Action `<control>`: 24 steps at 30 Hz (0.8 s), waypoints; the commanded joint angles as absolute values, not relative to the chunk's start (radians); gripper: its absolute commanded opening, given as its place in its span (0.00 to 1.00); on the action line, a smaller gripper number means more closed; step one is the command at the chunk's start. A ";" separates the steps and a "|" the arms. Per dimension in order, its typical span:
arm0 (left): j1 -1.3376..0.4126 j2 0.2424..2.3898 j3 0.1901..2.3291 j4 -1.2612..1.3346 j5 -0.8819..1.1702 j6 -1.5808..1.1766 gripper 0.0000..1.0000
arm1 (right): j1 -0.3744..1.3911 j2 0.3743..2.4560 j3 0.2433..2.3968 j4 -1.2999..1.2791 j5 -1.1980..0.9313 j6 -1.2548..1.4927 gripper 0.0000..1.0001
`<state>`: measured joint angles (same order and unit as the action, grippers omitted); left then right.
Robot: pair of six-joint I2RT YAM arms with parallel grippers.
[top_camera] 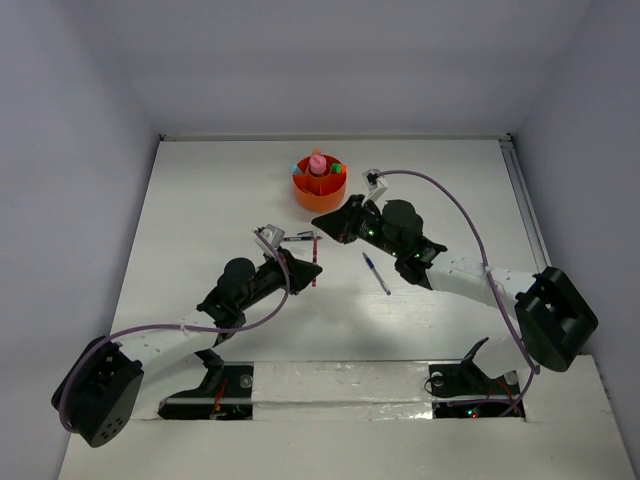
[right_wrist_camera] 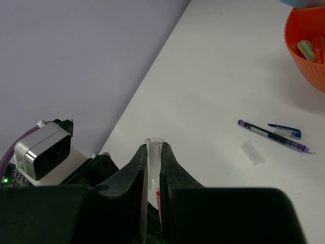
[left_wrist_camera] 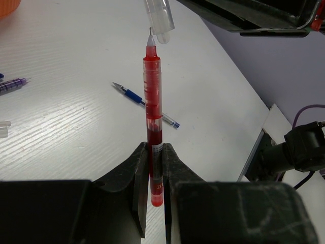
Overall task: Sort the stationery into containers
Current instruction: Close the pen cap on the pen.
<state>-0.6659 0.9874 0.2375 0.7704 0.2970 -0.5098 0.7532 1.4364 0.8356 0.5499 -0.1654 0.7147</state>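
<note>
The red pen [left_wrist_camera: 153, 101] is held tight at its back end by the left gripper [left_wrist_camera: 155, 155], so that its tip is pointed out. A clear cap [left_wrist_camera: 160, 18] is pinched in the right gripper [right_wrist_camera: 153, 150]. The tip is placed right at the end of the cap, so the pen has likely just been uncapped. The orange cup [top_camera: 315, 198] is set farther back on the tabletop [top_camera: 200, 220], with some pieces inside. A blue pen [top_camera: 376, 273] can be seen lying between the arms.
</note>
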 commanded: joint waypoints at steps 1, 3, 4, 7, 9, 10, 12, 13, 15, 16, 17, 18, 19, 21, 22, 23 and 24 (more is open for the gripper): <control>-0.670 0.982 0.255 0.838 0.324 -0.505 0.00 | 0.764 1.433 0.876 0.626 -0.156 0.707 0.00; -0.670 0.980 0.255 0.838 0.322 -0.505 0.00 | 0.764 1.425 0.874 0.626 -0.155 0.707 0.00; -0.670 0.980 0.255 0.838 0.322 -0.505 0.00 | 0.764 1.422 0.871 0.630 -0.155 0.707 0.00; -0.670 0.976 0.253 0.838 0.322 -0.505 0.00 | 0.764 1.425 0.876 0.618 -0.149 0.700 0.00; -0.670 0.973 0.252 0.839 0.321 -0.505 0.00 | 0.764 1.437 0.873 0.621 -0.150 0.701 0.00; -0.670 0.970 0.252 0.838 0.319 -0.505 0.00 | 0.764 1.440 0.870 0.623 -0.153 0.704 0.00; -0.670 0.965 0.249 0.838 0.318 -0.505 0.00 | 0.764 1.443 0.861 0.633 -0.147 0.707 0.00; -0.670 0.963 0.249 0.838 0.318 -0.505 0.00 | 0.764 1.442 0.859 0.637 -0.146 0.707 0.00; -0.670 0.966 0.250 0.838 0.318 -0.505 0.00 | 0.764 1.442 0.864 0.638 -0.150 0.707 0.00; -0.670 0.972 0.252 0.838 0.319 -0.505 0.00 | 0.764 1.439 0.870 0.640 -0.152 0.707 0.00; -0.670 0.976 0.252 0.838 0.321 -0.505 0.00 | 0.764 1.436 0.874 0.640 -0.152 0.707 0.00; -0.670 0.979 0.255 0.838 0.324 -0.506 0.00 | 0.764 1.431 0.877 0.640 -0.149 0.707 0.00; -0.670 0.982 0.253 0.841 0.325 -0.506 0.00 | 0.764 1.428 0.882 0.640 -0.146 0.704 0.00; -0.670 0.980 0.253 0.841 0.324 -0.506 0.00 | 0.764 1.413 0.887 0.637 -0.129 0.700 0.00; -0.670 0.977 0.253 0.841 0.324 -0.506 0.00 | 0.764 1.408 0.888 0.631 -0.123 0.693 0.00; -0.670 0.976 0.252 0.841 0.322 -0.506 0.00 | 0.764 1.405 0.888 0.629 -0.118 0.692 0.00; -0.670 0.973 0.252 0.839 0.322 -0.506 0.00 | 0.764 1.404 0.887 0.627 -0.115 0.689 0.00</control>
<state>-0.6662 0.9859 0.2375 0.7742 0.3065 -0.5098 0.7544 1.4364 0.8406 0.5625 -0.1516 0.7113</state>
